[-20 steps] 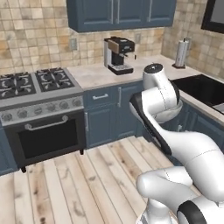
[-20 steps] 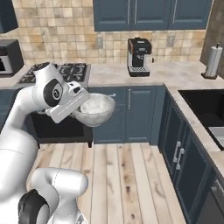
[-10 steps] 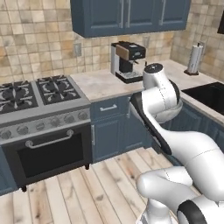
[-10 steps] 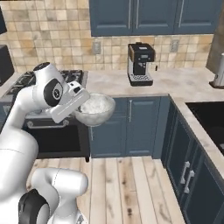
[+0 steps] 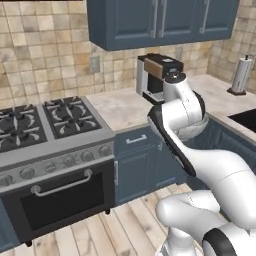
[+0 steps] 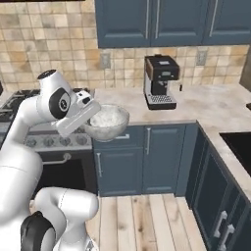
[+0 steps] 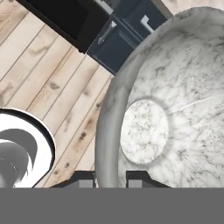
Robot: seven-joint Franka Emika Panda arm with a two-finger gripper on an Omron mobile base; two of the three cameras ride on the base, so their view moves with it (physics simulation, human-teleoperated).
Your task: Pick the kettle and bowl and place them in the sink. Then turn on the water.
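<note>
My gripper (image 6: 91,112) is shut on the rim of the bowl (image 6: 108,120), a deep whitish-grey speckled bowl held level in the air in front of the counter. In the hand view the rim passes between my two fingertips, with the gripper (image 7: 111,177) at the bottom and the bowl (image 7: 175,109) filling the right side. From the left base view the bowl (image 5: 194,131) is hidden behind my arm. A black corner of the sink (image 6: 239,143) shows at the far right, also as the sink (image 5: 246,118). The kettle is out of view.
A black coffee machine (image 6: 161,81) stands on the counter (image 6: 206,105) by the tiled wall. A stove (image 5: 45,120) with an oven below is to the left. A paper towel roll (image 5: 240,75) stands far right. Blue cabinets line the counter over a wooden floor (image 6: 142,220).
The whole picture has shifted right and grown nearer: the base has driven, so the camera moved. The bowl stays held in my gripper in the same pose.
</note>
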